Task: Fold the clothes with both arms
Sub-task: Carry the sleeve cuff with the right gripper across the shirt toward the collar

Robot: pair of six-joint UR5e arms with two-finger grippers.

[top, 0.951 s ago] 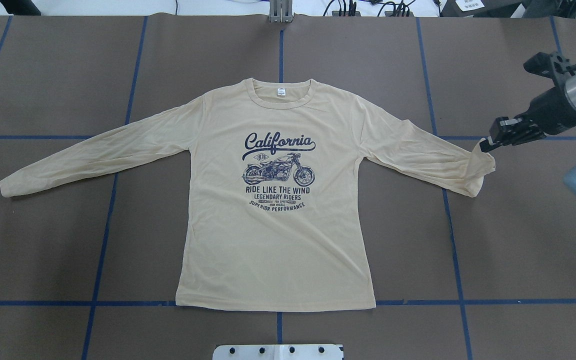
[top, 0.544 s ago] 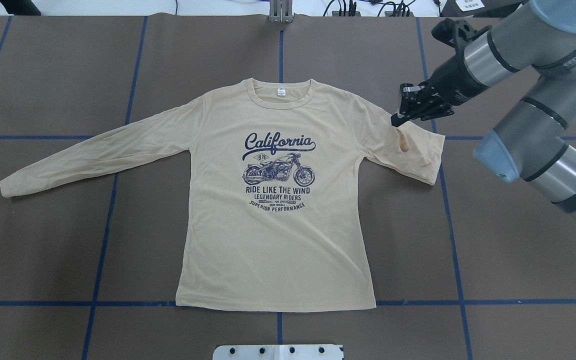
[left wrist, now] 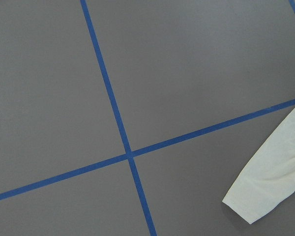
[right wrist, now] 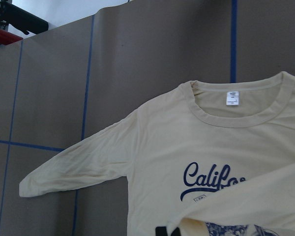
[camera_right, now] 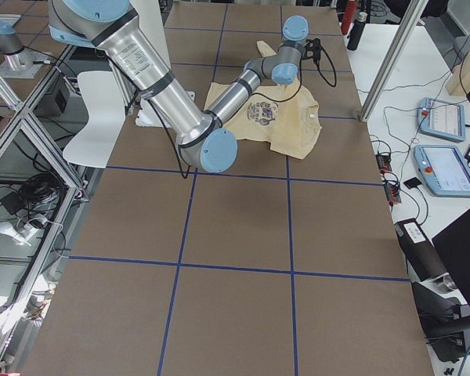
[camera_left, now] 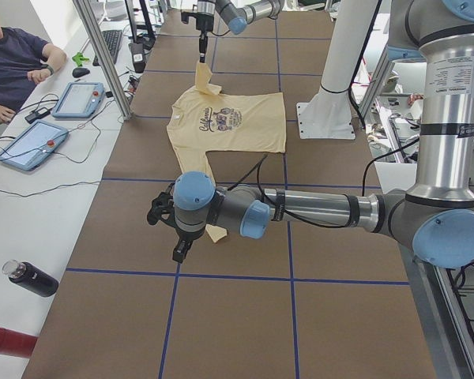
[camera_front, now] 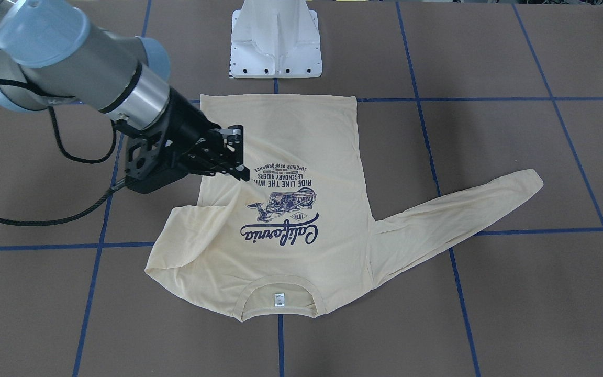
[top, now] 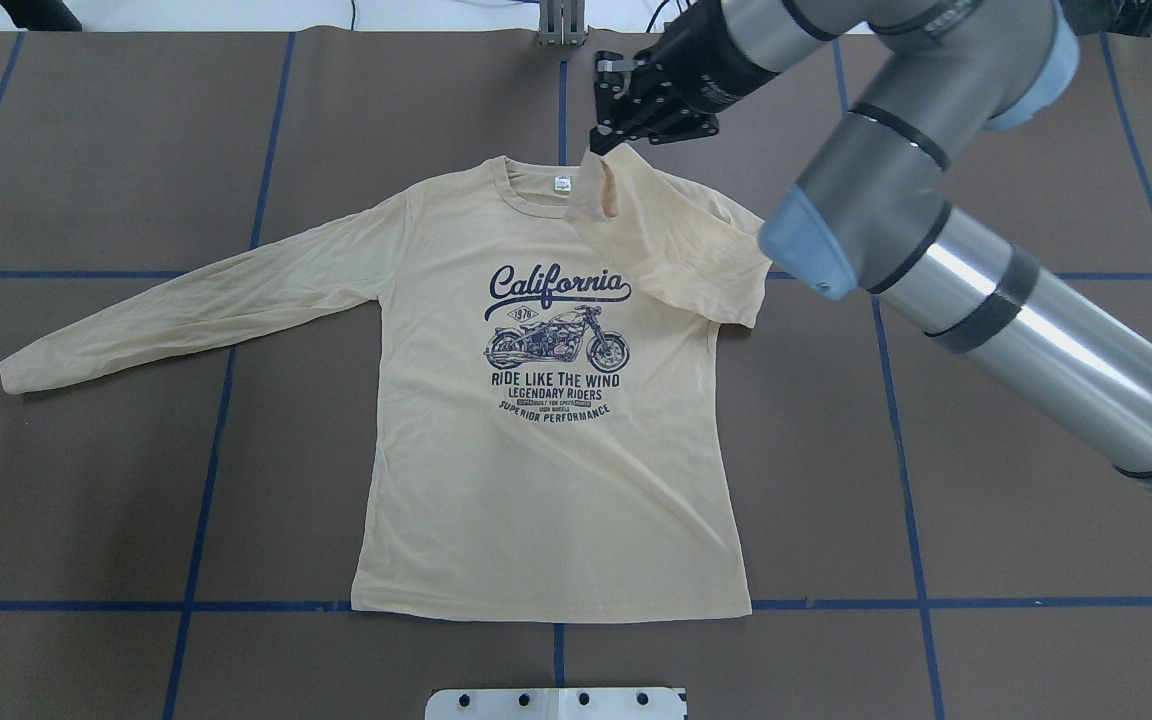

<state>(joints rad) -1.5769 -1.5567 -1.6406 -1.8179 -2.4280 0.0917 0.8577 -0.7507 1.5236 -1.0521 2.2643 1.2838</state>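
Garment: pale cream-yellow long-sleeved T-shirt [top: 546, 480], spread front up on the brown counter [top: 986, 500], hem toward the robot, collar at the far side.
Print: navy "California" motorcycle motif [top: 556, 340] on the chest; small white neck label [top: 562, 184] inside the collar.
Right end effector [top: 604, 138]: clenched on the cuff of the right-hand sleeve, held in the air just past the collar's right side.
Right-hand sleeve [top: 681, 250]: raised off the counter and doubled back over the shoulder, draped across the upper right chest, its edge just beside the print.
Left-hand sleeve [top: 186, 310]: stretched out flat toward the robot's left, cuff lying on the counter.
Left end effector [camera_left: 179, 249]: shows only in the left-end view, above the counter near the left cuff; whether clenched or released cannot be told.
Counter markings: blue tape lines [top: 206, 500] in a grid.
Pedestal base [camera_front: 275, 47]: white, near the hem.
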